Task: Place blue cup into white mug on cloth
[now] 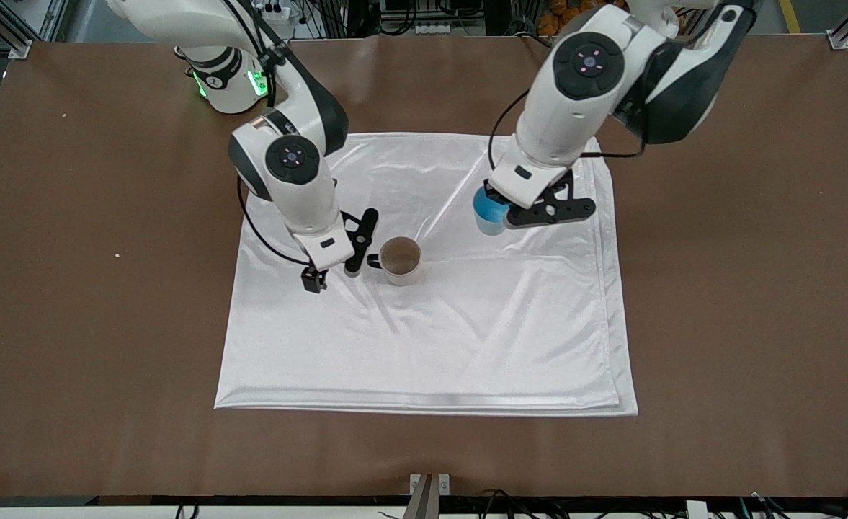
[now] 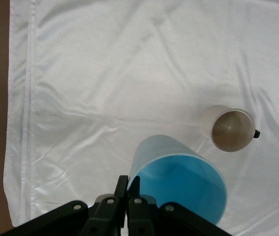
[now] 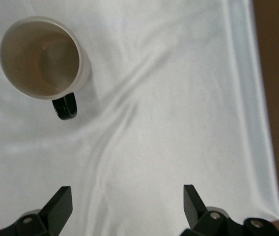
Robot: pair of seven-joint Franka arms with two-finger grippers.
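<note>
The blue cup [image 1: 491, 211] hangs over the cloth [image 1: 431, 339], on the part toward the left arm's end of the table. My left gripper [image 1: 494, 200] is shut on the cup's rim. In the left wrist view its fingers pinch the wall of the blue cup [image 2: 179, 182], and the left gripper [image 2: 129, 183] points almost straight down. The white mug [image 1: 400, 260] stands upright and empty on the cloth, its dark handle turned to my right gripper [image 1: 334, 272]. That gripper is open beside the handle, well above the cloth. In the right wrist view, the right gripper [image 3: 125, 201] holds nothing and is apart from the mug [image 3: 41, 56].
The brown table [image 1: 755, 288] surrounds the cloth on all sides. Two small pale specks [image 1: 116, 254] lie on it toward the right arm's end. The cloth is wrinkled around the mug, and its folded edge [image 1: 614, 288] runs along the left arm's end.
</note>
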